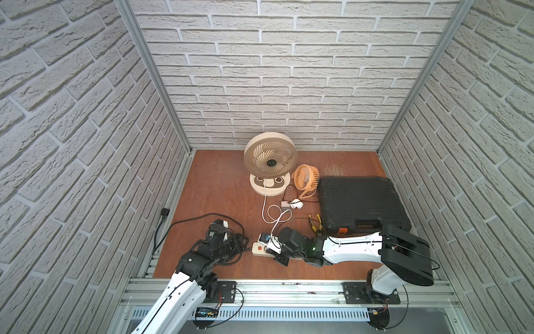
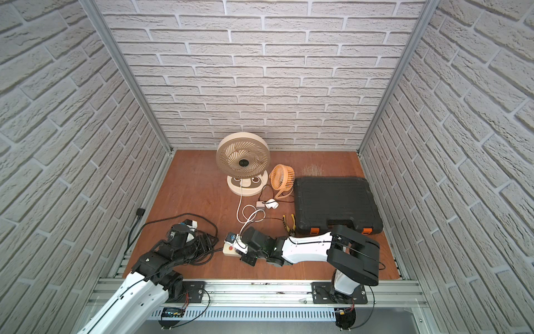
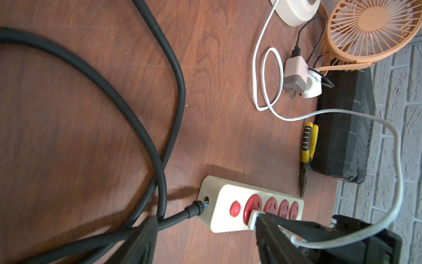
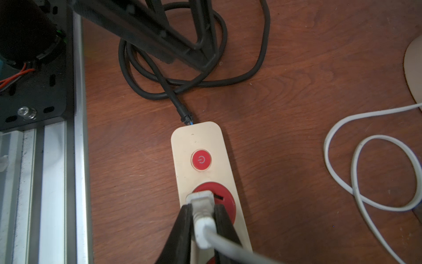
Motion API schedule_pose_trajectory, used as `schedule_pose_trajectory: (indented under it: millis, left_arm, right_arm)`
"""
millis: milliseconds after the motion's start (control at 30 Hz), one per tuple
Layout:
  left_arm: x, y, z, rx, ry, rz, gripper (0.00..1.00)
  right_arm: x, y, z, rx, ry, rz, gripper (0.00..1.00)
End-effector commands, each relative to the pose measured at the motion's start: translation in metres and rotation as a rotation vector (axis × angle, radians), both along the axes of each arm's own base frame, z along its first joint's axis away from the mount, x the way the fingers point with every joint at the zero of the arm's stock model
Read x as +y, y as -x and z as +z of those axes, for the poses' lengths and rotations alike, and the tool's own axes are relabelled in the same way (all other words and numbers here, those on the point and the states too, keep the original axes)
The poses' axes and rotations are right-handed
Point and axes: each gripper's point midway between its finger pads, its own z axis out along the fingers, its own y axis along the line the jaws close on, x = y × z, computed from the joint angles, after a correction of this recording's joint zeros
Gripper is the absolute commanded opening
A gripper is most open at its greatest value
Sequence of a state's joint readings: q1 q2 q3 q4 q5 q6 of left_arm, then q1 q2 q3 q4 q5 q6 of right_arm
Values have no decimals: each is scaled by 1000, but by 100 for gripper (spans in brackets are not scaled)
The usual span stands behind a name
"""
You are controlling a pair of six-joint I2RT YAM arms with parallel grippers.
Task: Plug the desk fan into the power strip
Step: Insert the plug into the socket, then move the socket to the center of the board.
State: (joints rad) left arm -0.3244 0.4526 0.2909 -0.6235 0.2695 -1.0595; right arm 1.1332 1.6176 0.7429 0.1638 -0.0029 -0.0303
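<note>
A reddish-brown wooden table fills the floor of the brick-papered cell. At its right side lies a black ribbed plastic tool case; toward the back stands a round cream desk fan on an oval base, with a smaller orange plastic fan just beside it.

The long cream-white power strip, with its red sockets and round red button, lies flat near the front edge, between the two arms. Its thick black cord leaves the button end and loops over the table toward the left arm.

The left claw is released, its jaws spread wide above those loops. The right claw is clenched on a flat white plug, which touches the first red socket next to the button; I cannot tell whether the prongs are seated. A white cable trails from the plug.

Yellow-handled pliers lie beside the case; a small pale cube adapter rests near the orange fan.
</note>
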Motion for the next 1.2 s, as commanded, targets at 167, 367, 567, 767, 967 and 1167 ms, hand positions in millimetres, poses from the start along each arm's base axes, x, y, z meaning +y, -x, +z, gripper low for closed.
schedule_pose_trajectory:
  millis: [167,367,567,767,967,1167]
  left_arm:
    - [-1,0,-2,-14,7,0,72]
    - [0,0,-1,-23,7,2,73]
    - [-1,0,0,-23,15,2,73]
    - [-2,0,2,-26,20,-2,73]
    - [-1,-2,2,-32,13,4,73]
    - [7,-7,5,-63,-25,32,73]
  right_arm:
    - [-29,8,-29,101,218,-41,29]
    - [-42,10,-23,79,215,-49,42]
    - [-46,12,-3,66,148,-68,67]
    - [-68,10,8,13,158,-107,100]
    - [-91,12,-16,45,252,-126,100]
    - [-96,9,-36,79,329,-134,92]
